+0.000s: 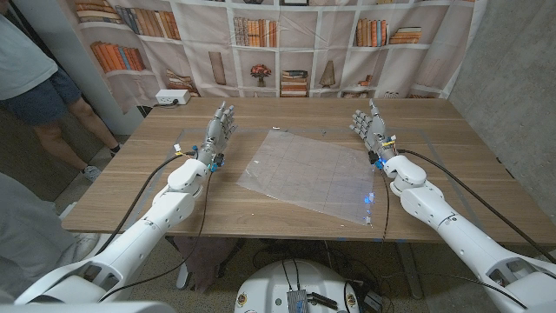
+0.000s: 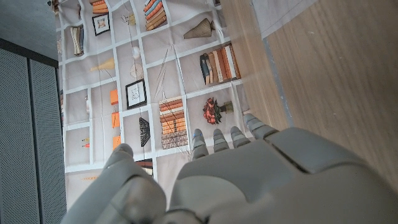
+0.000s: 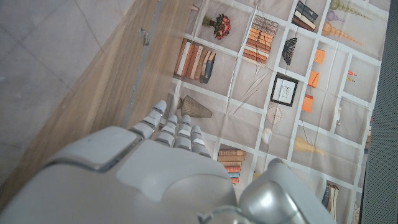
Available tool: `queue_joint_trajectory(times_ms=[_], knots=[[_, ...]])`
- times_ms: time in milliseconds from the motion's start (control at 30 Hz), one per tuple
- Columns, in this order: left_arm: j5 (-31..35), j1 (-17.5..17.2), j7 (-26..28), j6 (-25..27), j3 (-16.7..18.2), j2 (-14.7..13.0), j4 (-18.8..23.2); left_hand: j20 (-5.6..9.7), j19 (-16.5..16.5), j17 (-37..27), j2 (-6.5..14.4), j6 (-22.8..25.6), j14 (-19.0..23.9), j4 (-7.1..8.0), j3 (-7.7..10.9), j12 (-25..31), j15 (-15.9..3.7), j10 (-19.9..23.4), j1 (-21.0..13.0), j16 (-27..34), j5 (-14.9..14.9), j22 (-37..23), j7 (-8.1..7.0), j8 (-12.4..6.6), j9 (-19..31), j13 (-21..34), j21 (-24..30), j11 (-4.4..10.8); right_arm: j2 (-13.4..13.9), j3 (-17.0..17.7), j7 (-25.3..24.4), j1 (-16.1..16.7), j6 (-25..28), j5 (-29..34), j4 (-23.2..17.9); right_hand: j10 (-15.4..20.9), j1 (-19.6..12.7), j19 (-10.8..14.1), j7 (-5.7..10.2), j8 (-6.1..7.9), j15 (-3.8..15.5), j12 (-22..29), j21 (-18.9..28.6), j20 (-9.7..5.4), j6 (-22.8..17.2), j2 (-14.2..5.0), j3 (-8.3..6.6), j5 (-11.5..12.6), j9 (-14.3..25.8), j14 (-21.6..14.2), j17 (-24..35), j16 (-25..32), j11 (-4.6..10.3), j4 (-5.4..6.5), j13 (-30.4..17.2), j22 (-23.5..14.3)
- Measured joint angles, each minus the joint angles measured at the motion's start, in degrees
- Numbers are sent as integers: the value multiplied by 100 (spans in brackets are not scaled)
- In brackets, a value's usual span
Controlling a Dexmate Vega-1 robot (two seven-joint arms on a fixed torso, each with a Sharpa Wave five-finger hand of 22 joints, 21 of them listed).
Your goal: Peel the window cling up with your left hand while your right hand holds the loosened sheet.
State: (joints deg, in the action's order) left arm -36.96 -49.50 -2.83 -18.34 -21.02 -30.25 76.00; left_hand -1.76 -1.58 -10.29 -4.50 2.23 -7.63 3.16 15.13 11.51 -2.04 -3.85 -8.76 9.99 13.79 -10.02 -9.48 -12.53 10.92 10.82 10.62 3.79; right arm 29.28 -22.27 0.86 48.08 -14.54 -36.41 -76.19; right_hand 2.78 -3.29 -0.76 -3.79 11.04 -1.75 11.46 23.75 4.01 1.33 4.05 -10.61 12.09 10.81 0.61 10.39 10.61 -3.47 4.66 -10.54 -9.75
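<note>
Fingers of left hand (image 1: 219, 123) and right hand (image 1: 369, 124) standing apart, gripping nothing, flanking the window cling (image 1: 308, 172) lying between them, its left corner nearer the left hand.

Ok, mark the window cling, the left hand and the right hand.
window cling (image 1: 308, 169), head view, middle of the clear sheet lying on the table.
left hand (image 1: 218, 129), head view, back of the hand.
right hand (image 1: 370, 129), head view, back of the hand.

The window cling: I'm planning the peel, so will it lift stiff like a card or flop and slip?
The window cling looks very thin and clear, with wood grain showing through, so it will probably flop and feel light. It lies flat against the table, so an edge may be hard to catch. Both the left hand and the right hand stand off it.
</note>
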Motion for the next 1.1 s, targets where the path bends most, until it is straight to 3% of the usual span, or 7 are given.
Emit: queue_joint_trajectory(times_ms=[267, 433, 600, 733, 933, 1100], knots=[[10, -176, 134, -80, 85, -20, 248, -29, -33, 0, 53, 181, -132, -41, 41, 0, -11, 0, -131, 0, 0, 1, 8, -45, 16, 0, 0, 0, 51, 12, -84, 69, 26, 16, -116, 0, -23, -3, 0, 0, 0, 0, -33, 2, 0, 22, 0, 0, 0, 0, 0, 0, 0, 0, 0, -24], [-24, -271, 119, -134, 109, -41, 388, 4, -109, 0, 54, 209, -173, -66, 29, 0, 11, 22, -174, 0, 0, 1, -4, -66, 16, 0, 0, 20, 121, 54, -137, 140, 65, 16, -213, 0, -25, -226, 1, 0, -32, 22, -186, 94, 0, 19, -23, 0, -1, 56, 1, 0, 0, -23, 0, -27], [65, -330, 146, -123, 105, -138, 539, 23, -125, 0, 54, 271, -173, -75, 40, 0, 11, 22, -175, 0, 0, 1, -4, -66, 16, -1, 0, 20, 191, 96, -155, 201, 82, 11, -287, 22, -76, -272, 1, 0, -42, 22, -241, 123, 0, 14, -7, -1, -1, 105, 1, -26, 22, -40, 0, -10], [76, -384, 153, -114, 103, -144, 611, 114, -465, 1, 100, 329, -172, -127, 61, 0, 11, 22, -297, -25, -28, 1, 54, -66, 16, -1, -46, 20, 268, 121, -148, 234, 100, 9, -347, 20, -125, -404, 3, 0, -125, 22, -344, 194, 2, 3, -19, -1, -1, 249, 1, -27, 20, -60, 1, -12], [108, -446, 65, -172, 101, -214, 742, 155, -705, 1, 467, 640, -184, -351, 285, 0, 23, -21, -727, -25, -123, 2, 57, -135, 17, -1, -51, 20, 364, 142, -92, 242, 112, 19, -406, -11, -152, -464, 23, 0, -155, 22, -387, 255, 23, -17, -6, -1, -1, 342, 1, -27, -10, -104, -30, -27], [296, -523, 97, -182, 101, -401, 938, 133, -728, 1, 543, 730, -203, -452, 386, 0, 41, -62, -921, -22, -134, 2, 27, -167, 43, -1, -22, 61, 442, 154, -51, 256, 158, 25, -473, -11, -152, -473, 23, 0, -141, 22, -387, 265, 23, -17, -6, -1, -2, 373, 1, -26, -10, -103, -30, -27]])
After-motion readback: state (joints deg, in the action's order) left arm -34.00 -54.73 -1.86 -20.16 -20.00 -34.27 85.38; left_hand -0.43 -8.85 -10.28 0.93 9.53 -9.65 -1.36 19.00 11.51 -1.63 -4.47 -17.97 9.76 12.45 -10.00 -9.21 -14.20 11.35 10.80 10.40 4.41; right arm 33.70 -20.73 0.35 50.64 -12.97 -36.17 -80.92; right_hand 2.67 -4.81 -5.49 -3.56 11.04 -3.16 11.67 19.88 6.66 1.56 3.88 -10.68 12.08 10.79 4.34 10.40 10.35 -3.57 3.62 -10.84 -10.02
